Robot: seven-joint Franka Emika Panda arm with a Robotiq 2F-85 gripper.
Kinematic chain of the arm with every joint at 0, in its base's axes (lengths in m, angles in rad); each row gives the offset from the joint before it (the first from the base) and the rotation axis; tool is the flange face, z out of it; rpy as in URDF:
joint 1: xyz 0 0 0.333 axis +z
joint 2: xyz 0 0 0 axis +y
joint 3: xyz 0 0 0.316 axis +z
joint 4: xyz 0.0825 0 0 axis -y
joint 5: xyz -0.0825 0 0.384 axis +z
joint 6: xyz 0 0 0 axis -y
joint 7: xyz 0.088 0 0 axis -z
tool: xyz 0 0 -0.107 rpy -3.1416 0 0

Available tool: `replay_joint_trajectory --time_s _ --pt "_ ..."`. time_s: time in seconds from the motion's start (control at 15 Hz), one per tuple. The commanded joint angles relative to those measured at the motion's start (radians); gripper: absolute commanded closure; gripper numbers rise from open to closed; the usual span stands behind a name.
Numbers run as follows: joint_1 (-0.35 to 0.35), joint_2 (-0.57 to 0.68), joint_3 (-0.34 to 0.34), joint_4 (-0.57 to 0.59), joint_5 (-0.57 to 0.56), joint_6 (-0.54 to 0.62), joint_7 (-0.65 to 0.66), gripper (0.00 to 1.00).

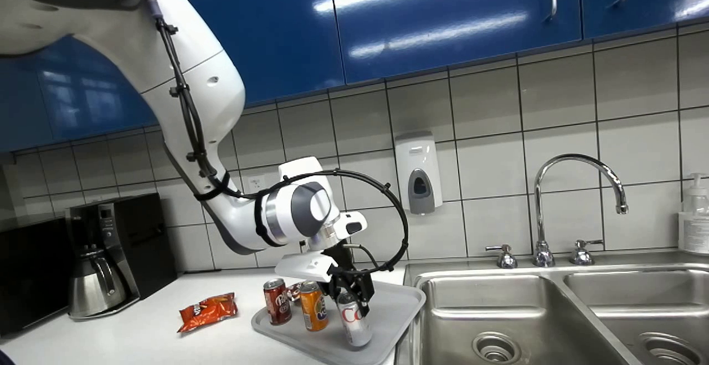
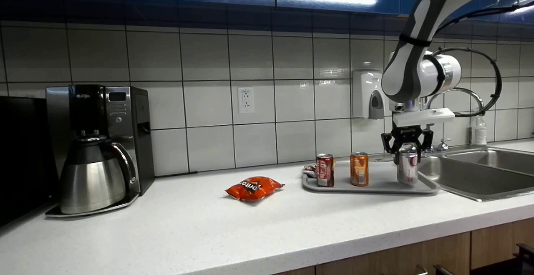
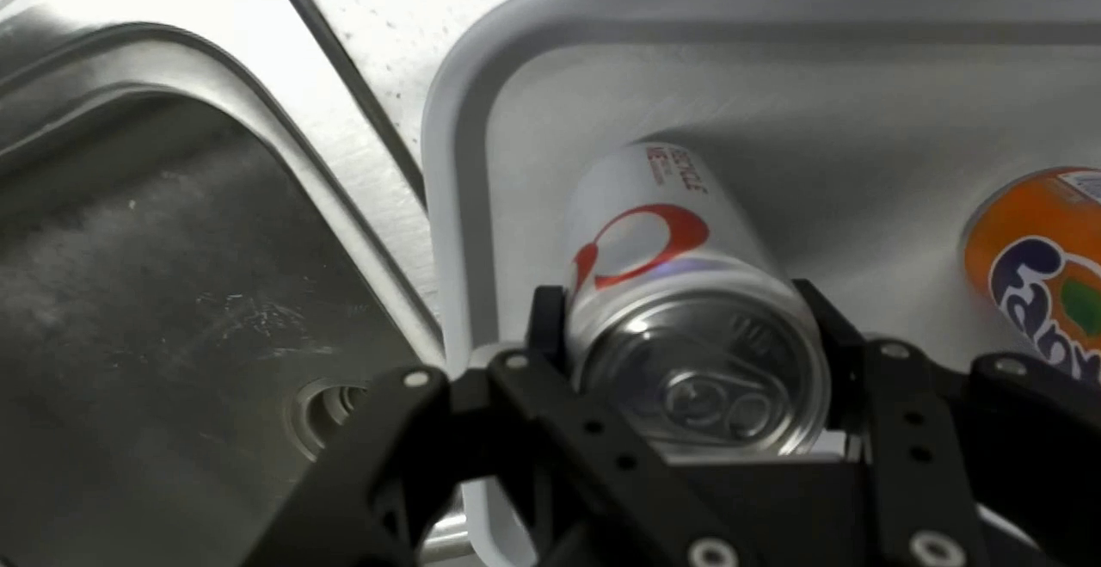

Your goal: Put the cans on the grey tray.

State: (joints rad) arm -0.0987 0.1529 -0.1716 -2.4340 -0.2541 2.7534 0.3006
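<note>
The silver-white can with red marking [image 1: 355, 326] is between my gripper's fingers over the right part of the grey tray [image 1: 388, 305]. It leans slightly in an exterior view; its base is at or just above the tray surface, I cannot tell which. My gripper [image 3: 684, 322] is shut on this can [image 3: 658, 223], a finger against each side near its top. The gripper [image 2: 407, 155] points down in an exterior view. The dark red can [image 1: 277, 302] and the orange can [image 1: 314, 307] stand upright on the tray. The orange can [image 3: 1045, 266] partly shows in the wrist view; the dark red can is outside it.
A shiny steel double sink [image 1: 587, 312] adjoins the tray's right side. A small crinkled wrapper [image 2: 309, 170] lies behind the dark red can. An orange-red snack packet [image 2: 254, 188] lies on the counter left of the tray. A coffee maker [image 2: 139, 141] stands farther left.
</note>
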Motion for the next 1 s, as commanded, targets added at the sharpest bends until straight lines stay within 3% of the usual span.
replay_joint_trajectory --time_s 0.0,0.07,0.2,0.93 --pt "0.004 0.018 -0.011 0.034 0.022 -0.004 -0.020 0.23" --pt "0.005 0.020 -0.012 0.035 0.022 -0.004 -0.020 0.10" --pt "0.005 0.020 -0.015 0.039 0.022 -0.005 -0.019 0.01" --pt "0.022 -0.024 -0.014 0.020 0.005 -0.002 -0.010 0.00"
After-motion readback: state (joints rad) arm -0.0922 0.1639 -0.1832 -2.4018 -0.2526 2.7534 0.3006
